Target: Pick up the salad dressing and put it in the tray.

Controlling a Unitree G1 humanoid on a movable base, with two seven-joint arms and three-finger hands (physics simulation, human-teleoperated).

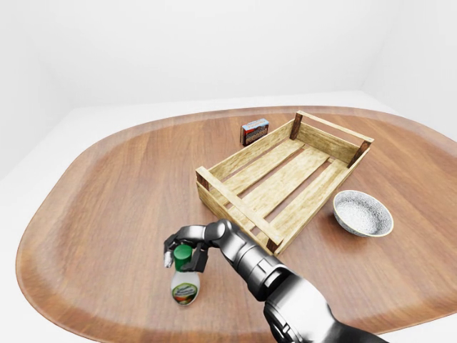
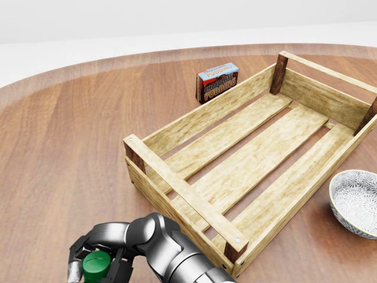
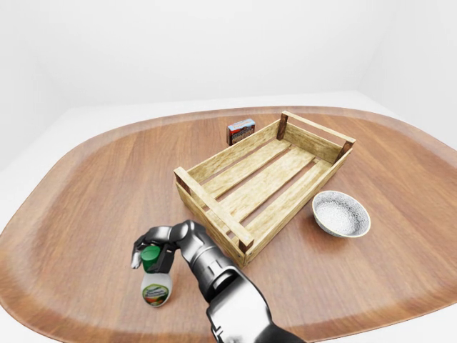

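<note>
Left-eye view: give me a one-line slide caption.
Right hand closing around the green-capped salad dressing beside the empty wooden tray.

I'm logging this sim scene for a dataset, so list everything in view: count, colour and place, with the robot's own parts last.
table: one, brown wood, rounded, fills most of every view.
salad dressing: one, pale bottle with green cap, upright near the bottom left of the left-eye view.
tray: one, light wooden slatted crate with darker corner posts, centre, empty.
pudding box: one, blue and brown, beside the tray's upper side.
bowl: one, white patterned, right of the tray.
hand: one, grey and black, fingers around the bottle's cap; which hand is unclear.
</note>
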